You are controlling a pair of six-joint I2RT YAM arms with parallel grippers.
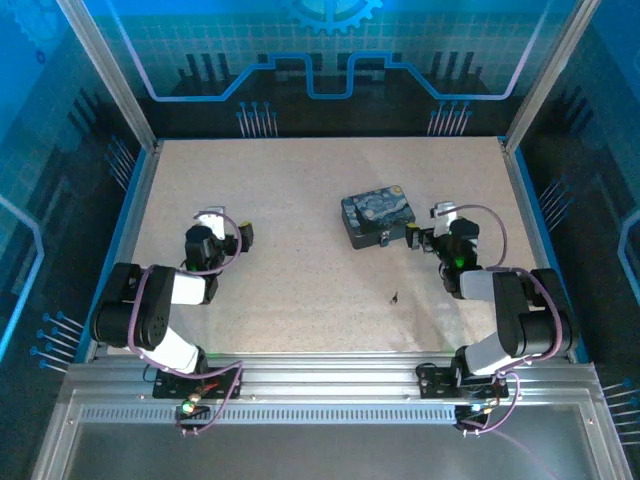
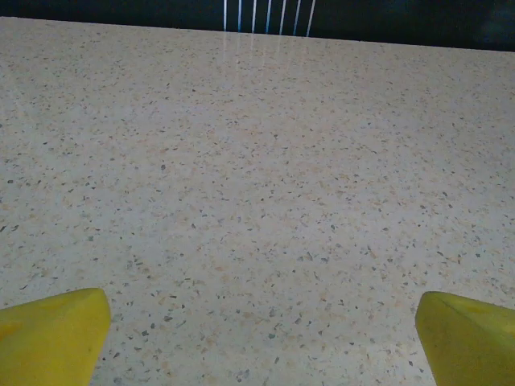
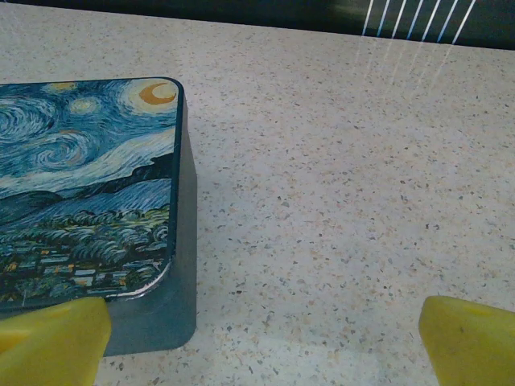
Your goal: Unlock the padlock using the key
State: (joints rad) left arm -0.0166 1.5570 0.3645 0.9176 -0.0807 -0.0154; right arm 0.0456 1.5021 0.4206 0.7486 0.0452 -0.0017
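Both jaws wide, empty; key [image 1: 393, 297] on worktop [image 1: 300, 190].
The left jaws face bare worktop; the right jaws sit just beside the painted tin [image 3: 88, 185] corner. The key lies apart from the tin, on its near side.

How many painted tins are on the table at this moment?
1. The starry-night tin lies right of centre on the table, just left of the right gripper; none seems hidden.
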